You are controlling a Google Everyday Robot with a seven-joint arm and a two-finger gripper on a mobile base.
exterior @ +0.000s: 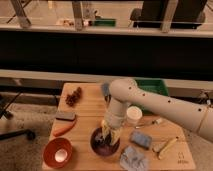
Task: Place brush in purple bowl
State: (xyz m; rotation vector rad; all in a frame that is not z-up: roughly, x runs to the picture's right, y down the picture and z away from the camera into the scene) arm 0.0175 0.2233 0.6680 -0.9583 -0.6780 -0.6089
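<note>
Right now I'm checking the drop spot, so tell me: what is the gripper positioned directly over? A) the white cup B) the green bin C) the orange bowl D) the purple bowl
D: the gripper hangs, pointing down, right over the purple bowl near the table's front edge, while the orange bowl sits apart to the left.
</note>
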